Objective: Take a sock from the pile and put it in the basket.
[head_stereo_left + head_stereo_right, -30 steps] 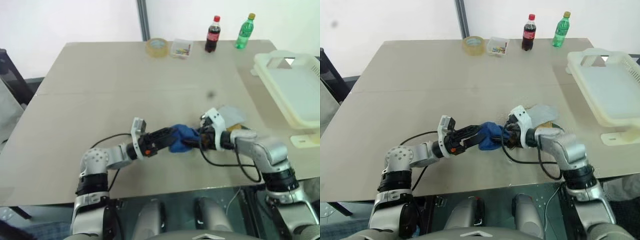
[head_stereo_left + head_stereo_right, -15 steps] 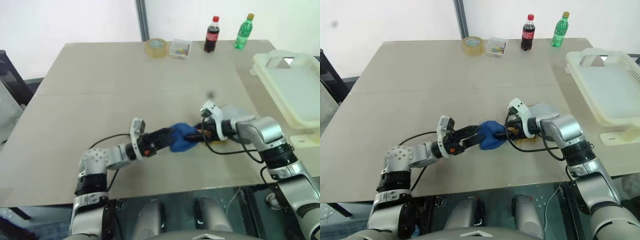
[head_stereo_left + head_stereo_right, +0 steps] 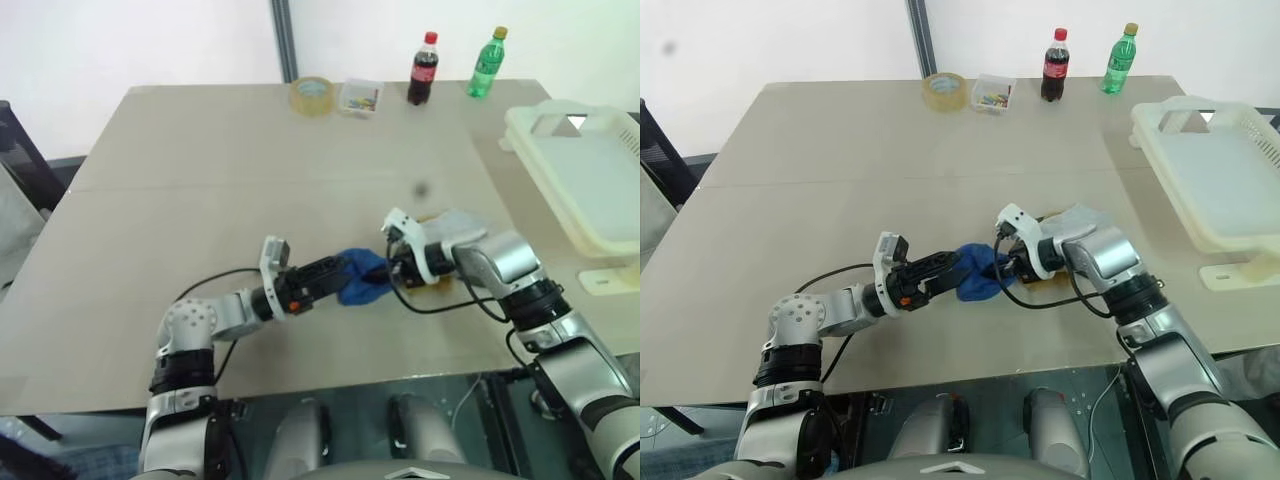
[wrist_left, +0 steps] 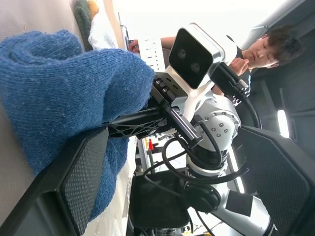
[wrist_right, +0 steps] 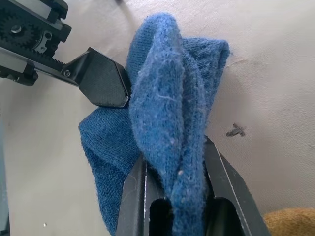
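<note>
Two grippers meet at the blue sock [image 3: 362,280] mid-table: the right gripper [image 5: 173,196] pinches it, the left gripper [image 3: 335,277] spread wide. A thin fold could slip before the basket [image 3: 590,180].

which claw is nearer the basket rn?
Right. The right claw is shut on the blue sock at mid-table, on the side toward the basket. The left claw stands open on the sock's far side, further from the basket.
</note>
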Controlling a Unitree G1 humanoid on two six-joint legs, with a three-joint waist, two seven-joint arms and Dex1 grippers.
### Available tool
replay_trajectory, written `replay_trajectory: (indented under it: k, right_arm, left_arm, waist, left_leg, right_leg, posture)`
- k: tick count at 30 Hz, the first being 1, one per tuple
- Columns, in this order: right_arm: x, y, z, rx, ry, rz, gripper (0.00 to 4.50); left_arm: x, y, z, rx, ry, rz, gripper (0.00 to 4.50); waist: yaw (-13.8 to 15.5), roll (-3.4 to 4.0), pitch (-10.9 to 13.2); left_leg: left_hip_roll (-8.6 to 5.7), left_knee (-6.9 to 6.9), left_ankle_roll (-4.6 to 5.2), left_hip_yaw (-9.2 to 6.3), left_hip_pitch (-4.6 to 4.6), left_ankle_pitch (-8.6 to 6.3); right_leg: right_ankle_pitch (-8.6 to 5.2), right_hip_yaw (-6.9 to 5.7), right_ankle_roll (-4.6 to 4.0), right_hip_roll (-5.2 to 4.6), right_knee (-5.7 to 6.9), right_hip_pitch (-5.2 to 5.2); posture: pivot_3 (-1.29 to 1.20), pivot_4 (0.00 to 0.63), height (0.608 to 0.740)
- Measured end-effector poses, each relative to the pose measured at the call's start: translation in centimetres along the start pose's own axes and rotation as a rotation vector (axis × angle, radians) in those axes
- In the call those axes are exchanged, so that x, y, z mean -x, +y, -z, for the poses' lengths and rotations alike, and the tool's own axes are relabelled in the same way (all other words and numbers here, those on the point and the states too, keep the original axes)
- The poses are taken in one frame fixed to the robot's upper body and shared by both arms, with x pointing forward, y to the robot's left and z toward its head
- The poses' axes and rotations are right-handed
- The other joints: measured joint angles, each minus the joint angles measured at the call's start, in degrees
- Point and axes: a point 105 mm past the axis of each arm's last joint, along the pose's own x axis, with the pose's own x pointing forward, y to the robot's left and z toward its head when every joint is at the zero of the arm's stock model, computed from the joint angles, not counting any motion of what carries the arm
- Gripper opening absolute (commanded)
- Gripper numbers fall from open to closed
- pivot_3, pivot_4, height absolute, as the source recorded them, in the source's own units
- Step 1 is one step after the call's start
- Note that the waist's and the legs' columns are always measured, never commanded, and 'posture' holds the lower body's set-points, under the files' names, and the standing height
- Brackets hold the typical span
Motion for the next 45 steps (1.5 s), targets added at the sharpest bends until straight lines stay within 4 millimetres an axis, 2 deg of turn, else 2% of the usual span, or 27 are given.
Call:
replay_trajectory:
  k: [12,15,18,22,25,30,33,36,40,41,45]
  right_arm:
    - [0.0,-0.1,-0.1,-0.023,-0.017,0.013,0.02]
    - [0.7,-0.1,-0.2,-0.075,-0.059,0.027,0.02]
    - [2.0,-0.2,-0.8,-0.15,-0.122,0.05,0.02]
    - [4.2,0.0,-2.1,-0.172,-0.212,0.098,0.02]
    - [5.4,-0.2,-1.6,-0.233,-0.258,0.14,0.02]
    - [8.4,-0.5,-1.6,-0.334,-0.383,0.232,0.02]
    - [11.4,-1.0,-1.5,-0.392,-0.49,0.339,0.02]
    - [16.1,-1.9,-0.6,-0.465,-0.631,0.498,0.02]
    - [20.7,-2.8,0.8,-0.527,-0.744,0.689,0.02]
    - [22.4,-3.2,1.0,-0.543,-0.78,0.766,0.02]
    - [25.6,-3.5,0.0,-0.57,-0.882,0.856,0.02]
  left_arm:
    - [0.7,-0.3,0.1,-0.036,-0.02,0.011,4.5]
    - [2.4,-1.6,-0.5,-0.185,-0.065,0.048,4.5]
    - [3.7,-2.2,-0.7,-0.353,-0.03,0.011,4.5]
    - [3.8,-2.3,-0.6,-0.497,0.003,0.009,4.5]
    - [3.7,-2.2,-1.0,-0.629,0.025,-0.019,4.5]
    - [2.5,-1.4,-1.3,-0.847,0.065,-0.084,4.5]
    - [0.9,-1.7,-1.9,-0.972,0.054,-0.093,4.5]
    - [-1.0,-3.5,-3.2,-1.091,-0.007,-0.076,4.5]
    - [-2.6,-5.6,-3.8,-1.2,-0.033,-0.035,4.5]
    - [-3.6,-6.5,-3.8,-1.243,-0.032,-0.001,4.5]
    - [-5.0,-8.4,-3.8,-1.321,-0.022,0.082,4.5]
  waist:
    - [-0.14,0.01,0.01]
    - [0.16,0.02,0.04]
    - [0.68,0.1,0.11]
    - [1.39,0.11,0.12]
    - [1.85,0.11,0.13]
    - [1.89,0.13,0.13]
    - [2.34,0.14,0.14]
    - [3.16,0.14,0.14]
    - [3.14,0.16,0.15]
    - [3.14,0.21,0.17]
    - [2.5,0.24,0.17]
  left_leg:
    - [0.05,-0.01,-0.02,0.12,0.09,0.0]
    - [0.08,0.0,-0.11,0.05,-0.21,0.05]
    - [-0.03,-0.01,-0.11,0.08,-0.34,0.05]
    - [-0.08,-0.01,-0.02,0.11,-0.49,0.0]
    - [-0.08,-0.05,-0.01,0.05,-0.66,-0.01]
    - [-0.09,-0.03,-0.07,0.01,-1.21,0.05]
    - [-0.11,-0.02,0.0,-0.04,-1.25,0.01]
    - [-0.19,0.0,0.04,-0.01,-1.25,-0.01]
    - [-0.24,0.01,0.05,0.03,-1.23,-0.01]
    - [-0.24,0.02,0.05,0.05,-1.23,0.0]
    - [-0.16,0.05,0.04,0.06,-1.16,0.0]
  right_leg:
    - [-0.1,0.11,-0.17,0.0,0.17,-0.08]
    - [-0.11,0.06,-0.22,-0.09,0.24,-0.37]
    - [-0.13,0.04,-0.25,-0.38,0.24,-0.48]
    - [-0.12,0.0,-0.25,-0.5,-0.03,-0.49]
    - [-0.12,-0.08,-0.25,-0.51,-0.15,-0.56]
    - [0.03,-0.16,-0.02,-0.47,-0.21,-0.95]
    - [0.05,-0.25,0.01,-0.43,-0.22,-0.93]
    - [0.05,-0.26,0.04,-0.38,-0.24,-0.91]
    - [0.05,-0.25,0.05,-0.27,-0.21,-0.9]
    - [0.05,-0.22,0.05,-0.24,-0.18,-0.9]
    - [0.05,-0.1,0.05,-0.07,-0.11,-0.9]
  posture:
    - [0.0,0.15,0.74]
    - [0.0,0.15,0.74]
    - [0.0,0.15,0.74]
    - [0.0,0.15,0.74]
    - [0.0,0.15,0.74]
    - [0.0,0.15,0.74]
    - [0.0,0.15,0.74]
    - [0.0,0.15,0.74]
    - [0.0,0.15,0.74]
    - [0.0,0.15,0.74]
    - [0.0,0.15,0.74]
